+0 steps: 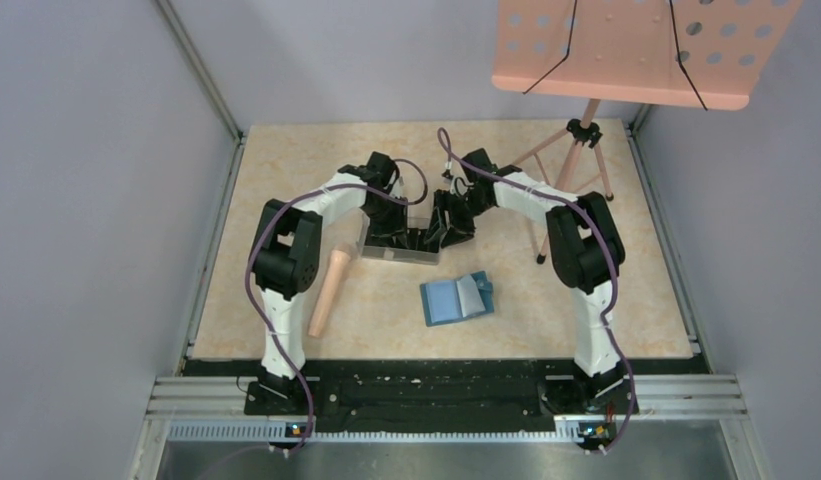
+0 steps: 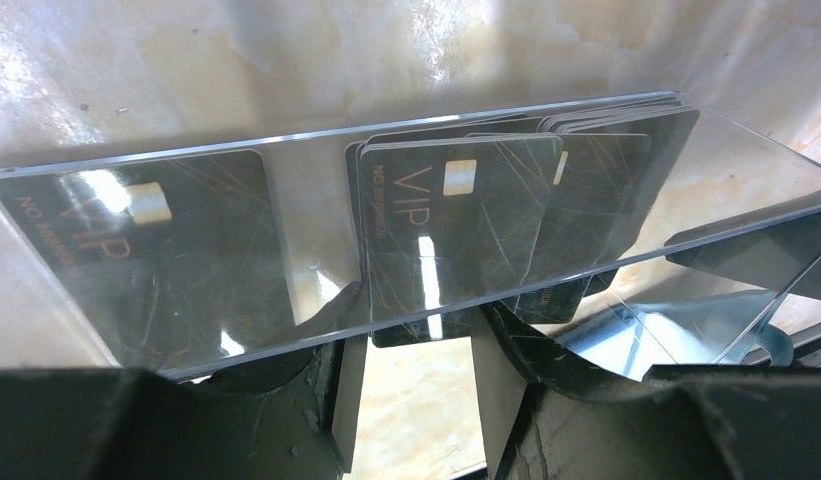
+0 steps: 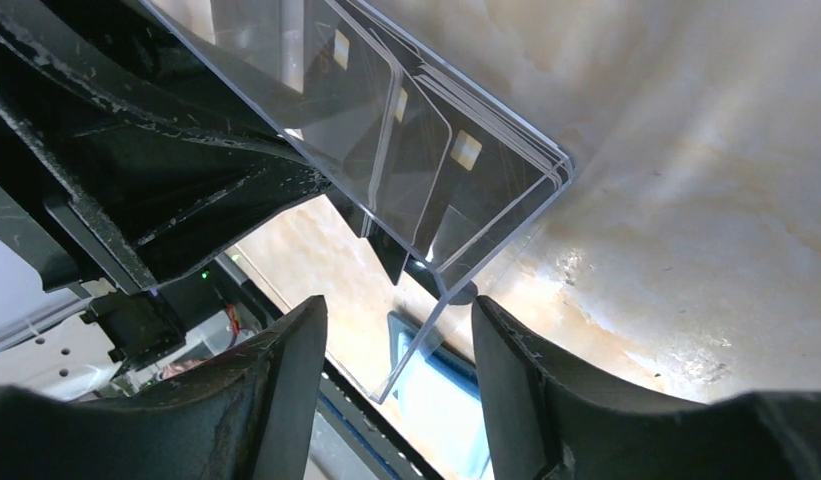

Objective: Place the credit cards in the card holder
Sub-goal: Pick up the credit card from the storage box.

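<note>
Nothing is in the holder [image 1: 456, 298] yet. It lies open on the table [image 1: 606, 310], near the box [image 1: 406, 257] but apart from it, with no card showing on it. The cards [image 2: 456, 230] we see all lean inside the clear box, one alone at one end and the rest fanned together. Both arms are down at the box. The left jaws stand apart below its near wall, pinching nothing we can make out. The right jaws stand apart astride a corner edge. We judge every card is left to lift out and slot in.
</note>
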